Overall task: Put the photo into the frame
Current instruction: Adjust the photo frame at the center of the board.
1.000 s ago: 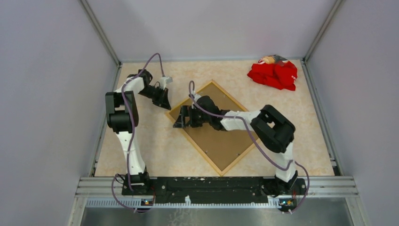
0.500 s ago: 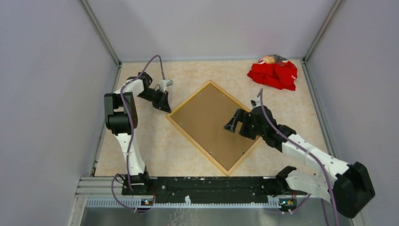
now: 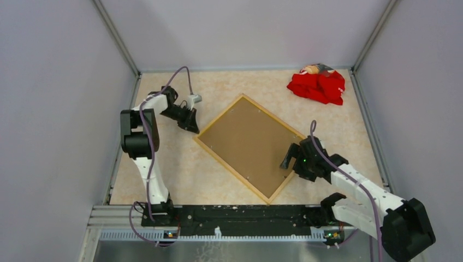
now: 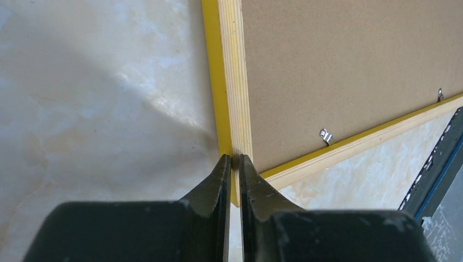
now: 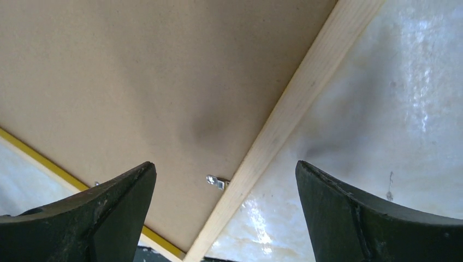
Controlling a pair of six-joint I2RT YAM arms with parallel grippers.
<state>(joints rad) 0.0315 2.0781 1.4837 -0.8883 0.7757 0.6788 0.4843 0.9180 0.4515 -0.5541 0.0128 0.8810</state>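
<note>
Left gripper [image 3: 192, 127] sat at the left corner of the frame [image 3: 232, 170] in the top view. The frame lay flat and face down on the table [image 3: 180, 174], turned like a diamond, with the brown backing board [image 3: 251, 144] filling it. Right gripper [image 3: 289, 158] hung over the frame's near right edge. A red cloth [image 3: 318, 86] lay well apart in the far right corner. The photo showed nowhere.

From the left wrist, the jaws were nearly closed with only a slit between them. The tips sat right at the frame's corner, with nothing held. Whether they pressed on the wood could not be told. Small metal tabs [image 4: 325, 135] on the pale rail overlapped the board's edge.

From the right wrist, the jaws stood wide open and empty above the wooden rail, with another tab just below them.

The frame looked light and stiff, but thin and flush with the table, so it would likely slide rather than lift. A hold across a rail, near a corner, seemed best. The board looked rigid and probably needed its tabs turned aside first. These were small and fiddly for such fingers.
</note>
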